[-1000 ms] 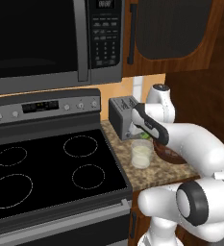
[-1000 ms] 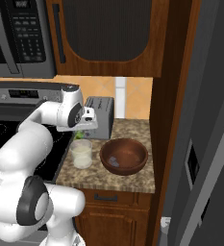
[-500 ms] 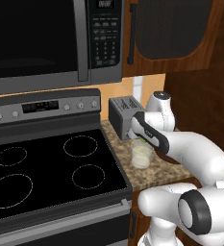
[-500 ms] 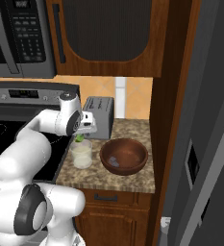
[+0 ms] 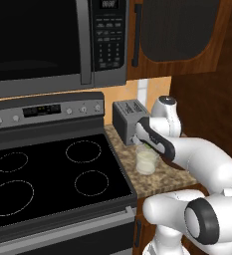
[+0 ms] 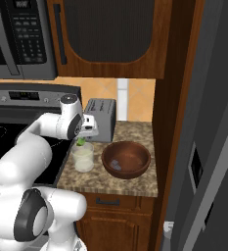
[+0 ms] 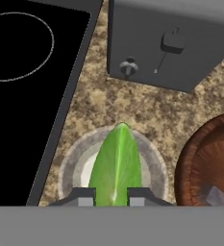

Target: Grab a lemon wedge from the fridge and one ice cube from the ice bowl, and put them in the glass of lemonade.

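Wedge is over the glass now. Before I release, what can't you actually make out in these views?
- Left base view: ice bowl hidden behind the arm.
- Hand view: lemon wedge covers most of the glass of lemonade; liquid level unreadable.
- Right base view: wedge too small to judge its height above the rim.

A black glass cooktop (image 5: 48,174) with four faint ring outlines fills the left, its grey control panel (image 5: 45,112) rising at the far edge. Above it hangs a dark microwave (image 5: 53,40) with a keypad at its right. To the right runs a speckled granite counter (image 6: 130,184) over wooden base cabinets (image 6: 118,228), with a grey toaster (image 6: 101,119) at its far end. A wooden upper cabinet (image 6: 108,37) with a dark panel hangs above an orange tiled backsplash (image 6: 135,93).
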You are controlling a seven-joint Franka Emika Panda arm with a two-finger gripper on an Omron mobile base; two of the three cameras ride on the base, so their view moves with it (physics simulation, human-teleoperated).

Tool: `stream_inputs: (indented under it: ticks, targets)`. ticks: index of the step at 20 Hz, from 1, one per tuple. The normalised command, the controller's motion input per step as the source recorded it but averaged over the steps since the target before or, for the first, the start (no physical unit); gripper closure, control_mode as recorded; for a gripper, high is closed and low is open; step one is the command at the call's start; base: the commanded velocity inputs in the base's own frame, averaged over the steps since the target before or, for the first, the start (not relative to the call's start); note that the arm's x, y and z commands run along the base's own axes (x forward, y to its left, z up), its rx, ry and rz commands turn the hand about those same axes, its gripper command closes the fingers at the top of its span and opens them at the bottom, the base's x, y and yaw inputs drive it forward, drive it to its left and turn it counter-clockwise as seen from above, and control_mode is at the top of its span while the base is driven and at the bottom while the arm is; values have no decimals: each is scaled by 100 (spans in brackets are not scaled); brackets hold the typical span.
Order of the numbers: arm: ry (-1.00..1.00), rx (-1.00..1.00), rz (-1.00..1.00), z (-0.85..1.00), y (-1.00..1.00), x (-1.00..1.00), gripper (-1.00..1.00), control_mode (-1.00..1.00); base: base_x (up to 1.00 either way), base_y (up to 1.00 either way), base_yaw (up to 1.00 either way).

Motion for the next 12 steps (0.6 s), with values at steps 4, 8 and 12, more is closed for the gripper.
stream_inputs:
  ticks: [4, 8, 12]
  targets:
    - [0, 0, 0, 0, 0, 0, -100, -100, 0, 0, 0]
    - [0, 0, 0, 0, 0, 0, -100, -100, 0, 0, 0]
    - [0, 2, 0, 1, -8, 0, -100, -100, 0, 0, 0]
